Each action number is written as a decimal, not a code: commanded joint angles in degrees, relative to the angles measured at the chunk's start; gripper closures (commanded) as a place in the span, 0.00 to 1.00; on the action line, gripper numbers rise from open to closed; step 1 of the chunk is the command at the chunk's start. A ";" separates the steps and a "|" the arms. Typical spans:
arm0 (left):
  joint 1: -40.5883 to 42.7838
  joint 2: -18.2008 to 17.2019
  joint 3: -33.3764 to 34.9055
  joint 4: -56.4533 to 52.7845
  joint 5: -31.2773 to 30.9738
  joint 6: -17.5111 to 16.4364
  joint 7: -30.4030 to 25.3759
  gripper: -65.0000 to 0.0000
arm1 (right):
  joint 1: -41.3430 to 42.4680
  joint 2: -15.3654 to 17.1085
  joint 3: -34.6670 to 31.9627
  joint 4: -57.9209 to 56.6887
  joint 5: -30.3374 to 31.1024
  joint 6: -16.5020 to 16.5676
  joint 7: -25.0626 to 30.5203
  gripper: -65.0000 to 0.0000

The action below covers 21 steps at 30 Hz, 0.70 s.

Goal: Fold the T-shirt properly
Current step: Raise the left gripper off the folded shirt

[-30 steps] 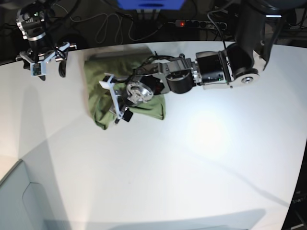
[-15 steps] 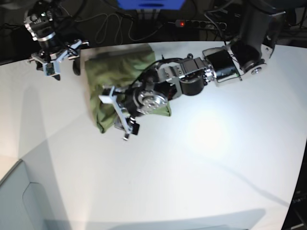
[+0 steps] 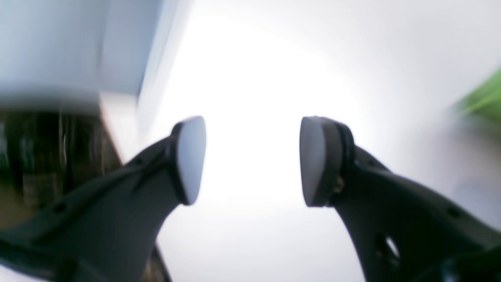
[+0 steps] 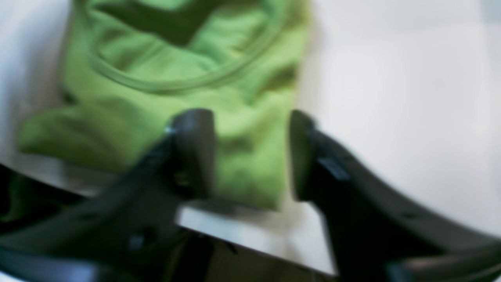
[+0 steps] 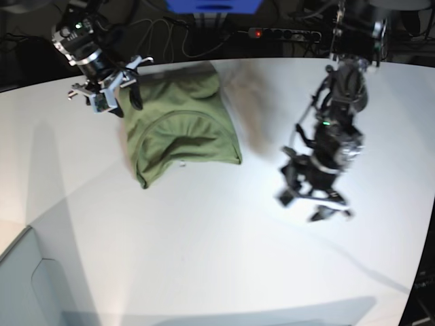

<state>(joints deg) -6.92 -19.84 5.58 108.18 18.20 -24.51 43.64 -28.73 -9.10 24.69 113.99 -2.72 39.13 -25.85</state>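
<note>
Risk: we judge the right tool (image 5: 112, 95), high over the far edge of the olive-green cotton T-shirt (image 5: 182, 129), could drag the folded stack askew.
Right tool: jaws partly apart, nothing held.
Left tool (image 5: 314, 202): jaws wide, empty, above bare white bench (image 5: 204, 258).
Shirt: folded, far-left bench.

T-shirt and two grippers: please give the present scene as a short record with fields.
cloth: T-shirt, olive green, folded bundle, wrinkled, neckline showing
surface: white table
left gripper: open, empty, over bare table, apart from the shirt
right gripper: at the shirt's far corner, jaws apart, nothing seen pinched
image quality: both wrist views blurred
</note>
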 commanded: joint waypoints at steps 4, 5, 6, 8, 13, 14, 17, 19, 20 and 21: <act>5.12 4.85 -16.00 1.49 -0.22 0.20 -0.34 0.44 | 0.29 0.10 -1.61 0.69 0.92 0.87 1.45 0.97; 6.17 5.73 -18.99 1.49 -0.31 -0.15 -0.34 0.44 | 0.82 0.10 -1.79 0.69 0.92 0.87 1.45 1.00; 7.05 6.43 -21.28 1.49 -0.31 -0.15 -0.34 0.44 | 1.26 0.10 -1.96 0.07 0.92 0.87 1.45 1.00; 9.25 7.57 -24.88 1.49 -0.31 -0.23 -0.34 0.45 | 1.87 0.10 -1.70 -2.65 0.92 0.87 1.54 0.99; 14.35 8.10 -28.84 1.49 -0.31 -0.23 -0.34 0.45 | 2.14 2.03 -1.87 -10.74 1.01 0.87 1.89 1.00; 14.96 8.10 -29.72 1.49 -0.39 -0.23 -0.34 0.45 | 1.96 2.38 -1.70 -11.80 1.01 0.87 1.98 1.00; 16.72 8.10 -32.97 1.49 -3.38 -0.23 -0.34 0.45 | 0.38 3.26 -1.61 -13.47 1.18 0.87 2.15 1.00; 17.69 8.01 -35.78 1.49 -6.81 -0.23 -0.25 0.45 | -0.85 3.35 -1.61 -13.12 1.18 0.87 4.26 1.00; 18.21 7.92 -37.28 1.49 -8.31 -0.23 -0.25 0.45 | -1.55 3.26 -1.61 -12.68 1.18 0.87 5.58 1.00; 18.74 7.84 -38.60 1.49 -9.71 -0.23 -0.25 0.45 | -2.17 3.26 -1.61 -12.06 1.18 0.87 6.55 1.00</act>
<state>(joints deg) 12.10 -11.14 -32.75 108.55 8.49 -25.19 44.01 -30.74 -5.91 23.00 100.88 -2.48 39.13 -20.49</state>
